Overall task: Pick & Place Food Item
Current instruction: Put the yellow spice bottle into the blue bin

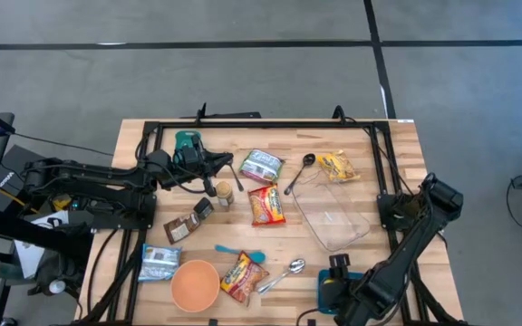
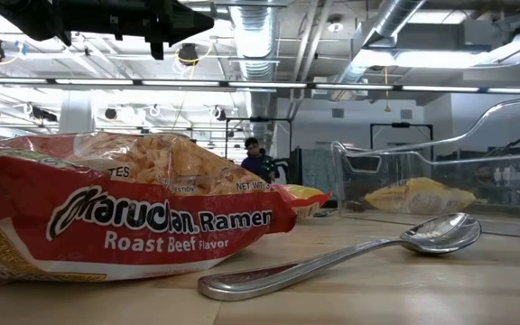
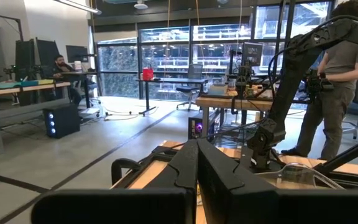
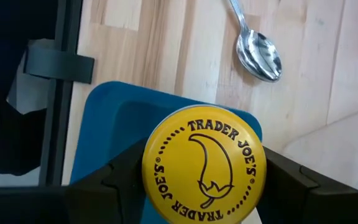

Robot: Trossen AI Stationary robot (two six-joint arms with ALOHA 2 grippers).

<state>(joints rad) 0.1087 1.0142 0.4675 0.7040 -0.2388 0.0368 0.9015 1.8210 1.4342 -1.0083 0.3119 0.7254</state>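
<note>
Wooden table [image 1: 397, 145] is cluttered with ramen packs, spoons, an orange bowl and a clear container [image 1: 335, 215]. Right gripper [image 4: 204, 186] clamps a yellow-lidded jar [image 4: 204, 163] over a blue plate [image 4: 114, 121] at the near edge; placing is probably still left. Left gripper [image 3: 197, 165] hangs closed and empty at the far left.

Wooden table [image 1: 397, 145]: ramen packets [image 1: 267, 206], spoons [image 1: 282, 275], orange bowl [image 1: 195, 284], clear container [image 1: 333, 215].

"Trader Joe's" lid [image 4: 204, 165]; "Maruchan Ramen" packet [image 2: 125, 221]
</note>
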